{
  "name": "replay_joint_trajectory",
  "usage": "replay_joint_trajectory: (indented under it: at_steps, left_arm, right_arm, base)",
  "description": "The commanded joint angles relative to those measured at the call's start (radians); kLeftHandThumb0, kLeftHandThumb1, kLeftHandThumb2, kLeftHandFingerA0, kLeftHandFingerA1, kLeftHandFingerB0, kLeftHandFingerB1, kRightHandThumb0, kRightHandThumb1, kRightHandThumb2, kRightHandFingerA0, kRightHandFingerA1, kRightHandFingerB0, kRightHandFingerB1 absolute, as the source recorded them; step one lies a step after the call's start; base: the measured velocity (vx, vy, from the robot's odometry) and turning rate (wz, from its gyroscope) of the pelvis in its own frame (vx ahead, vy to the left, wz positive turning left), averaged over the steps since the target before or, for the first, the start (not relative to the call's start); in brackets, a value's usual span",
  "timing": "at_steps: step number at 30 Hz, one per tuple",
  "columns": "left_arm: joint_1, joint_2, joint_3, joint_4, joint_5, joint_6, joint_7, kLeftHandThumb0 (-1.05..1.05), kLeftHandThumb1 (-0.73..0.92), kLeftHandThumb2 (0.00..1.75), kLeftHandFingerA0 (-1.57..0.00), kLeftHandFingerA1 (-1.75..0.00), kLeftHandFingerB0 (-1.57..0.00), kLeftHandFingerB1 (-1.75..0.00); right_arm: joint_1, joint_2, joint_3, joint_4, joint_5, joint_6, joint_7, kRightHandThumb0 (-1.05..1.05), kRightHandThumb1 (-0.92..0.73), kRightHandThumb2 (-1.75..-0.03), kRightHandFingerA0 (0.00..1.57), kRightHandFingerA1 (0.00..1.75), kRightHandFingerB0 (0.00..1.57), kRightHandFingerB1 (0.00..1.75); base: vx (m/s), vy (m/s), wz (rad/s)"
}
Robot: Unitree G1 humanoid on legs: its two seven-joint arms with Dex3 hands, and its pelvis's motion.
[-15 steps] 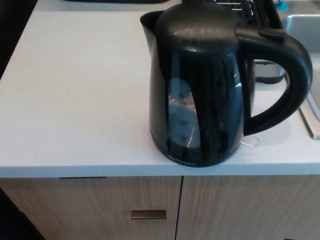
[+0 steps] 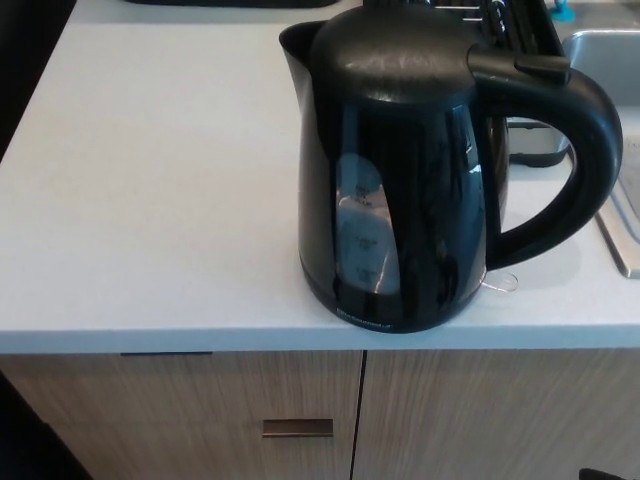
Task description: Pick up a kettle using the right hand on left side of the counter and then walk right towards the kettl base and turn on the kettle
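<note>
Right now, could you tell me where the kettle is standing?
In the head view, the black kettle stands upright on the white counter near its front edge, right of centre, its handle pointing right toward the sink.

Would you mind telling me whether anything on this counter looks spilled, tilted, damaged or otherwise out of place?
Nothing stands out. The black kettle stands upright near the front edge of the white counter, lid closed, handle pointing toward the sink on the right. No spill shows on the counter, and only a small part of the right robot hand is in view.
</note>
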Motion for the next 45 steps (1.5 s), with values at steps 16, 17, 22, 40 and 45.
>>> replay_joint_trajectory:
  at_steps: [16,17,22,40,45]
  left_arm:
    - [0.05,0.07,-0.003,0.053,-0.002,-0.212,0.003,0.13,0.65,0.89,-0.88,-0.79,-0.82,-0.71]
    - [0.049,0.071,-0.005,0.056,-0.003,-0.214,0.003,0.13,0.65,0.89,-0.88,-0.79,-0.82,-0.71]
    - [0.071,0.09,0.002,0.101,-0.019,-0.241,-0.019,0.13,0.67,0.88,-0.89,-0.78,-0.82,-0.7]
    - [0.109,0.084,-0.005,0.108,-0.019,-0.257,-0.032,0.14,0.64,0.94,-0.9,-0.75,-0.85,-0.68]
    - [0.092,0.088,0.011,0.135,-0.036,-0.25,-0.033,0.16,0.65,0.9,-0.9,-0.76,-0.85,-0.7]
  right_arm:
    - [0.108,-0.113,-0.009,0.017,0.04,-0.106,0.055,-0.1,-0.7,-0.67,0.83,0.59,0.59,0.51]
    - [0.108,-0.114,-0.008,0.017,0.042,-0.106,0.056,-0.1,-0.7,-0.67,0.83,0.59,0.59,0.51]
    - [0.113,-0.151,-0.007,0.017,0.032,-0.104,0.048,-0.05,-0.71,-0.68,0.86,0.59,0.61,0.52]
    - [0.092,-0.147,-0.025,0.039,0.052,-0.122,0.026,0.0,-0.71,-0.78,0.85,0.59,0.62,0.52]
    - [0.094,-0.149,-0.031,0.053,0.053,-0.129,0.025,0.01,-0.7,-0.77,0.85,0.58,0.62,0.52]
  base:
    - [0.0,0.0,0.0]
    - [0.0,0.0,0.0]
    - [0.0,0.0,0.0]
    - [0.0,0.0,0.0]
    - [0.0,0.0,0.0]
